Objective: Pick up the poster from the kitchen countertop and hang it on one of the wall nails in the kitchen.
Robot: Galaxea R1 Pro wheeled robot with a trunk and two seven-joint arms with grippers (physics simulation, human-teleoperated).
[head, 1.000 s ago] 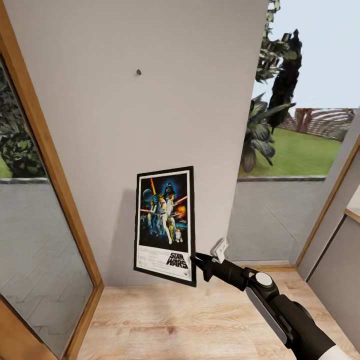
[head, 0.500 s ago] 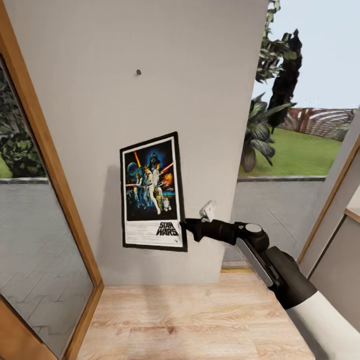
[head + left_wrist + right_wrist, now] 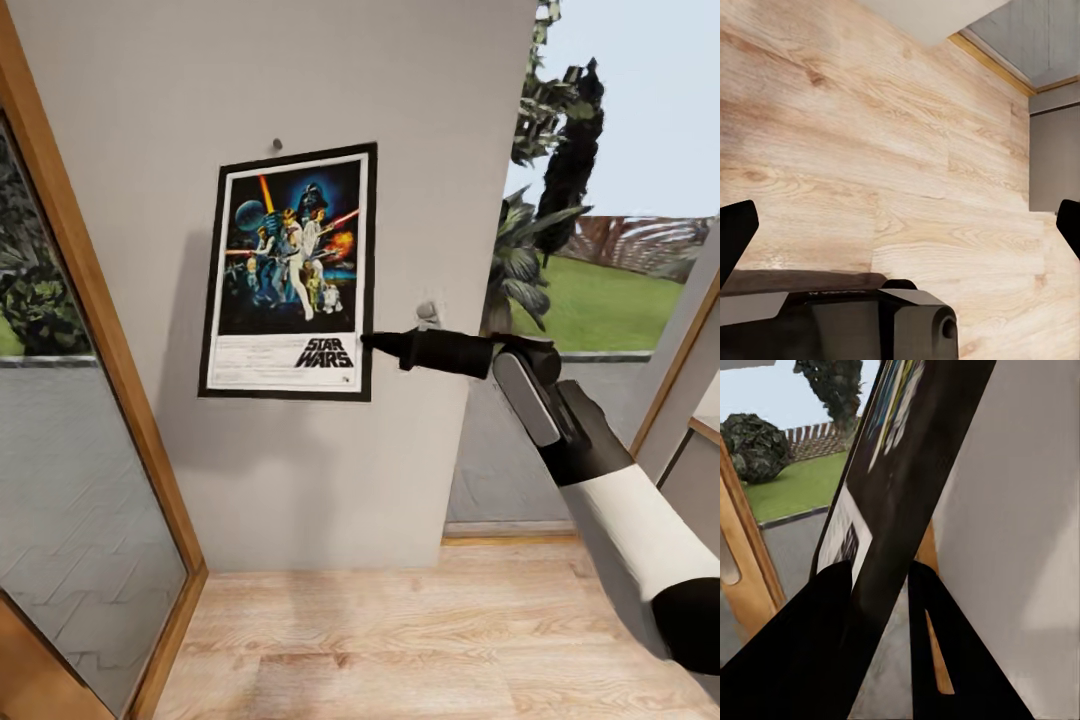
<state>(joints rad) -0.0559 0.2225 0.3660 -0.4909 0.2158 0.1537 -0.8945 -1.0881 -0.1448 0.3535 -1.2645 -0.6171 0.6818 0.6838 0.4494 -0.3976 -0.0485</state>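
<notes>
The poster [image 3: 288,273] is up against the light grey wall [image 3: 430,120], tilted a little. Its top edge sits just under the wall nail [image 3: 277,144], a tiny dark dot at about 12 o'clock from the poster; whether it hangs on the nail cannot be told. The right gripper [image 3: 368,342] pinches the poster's edge at about 4 o'clock, near the black "STAR WARS" words. In the right wrist view the two dark fingers [image 3: 817,652] are closed on the black frame of the poster [image 3: 907,487] (one on each side). The left gripper [image 3: 900,225] is wide open and holds nothing, above the wooden floor [image 3: 870,135]. A glass door [image 3: 70,480] with a wooden frame stands at 9 o'clock.
</notes>
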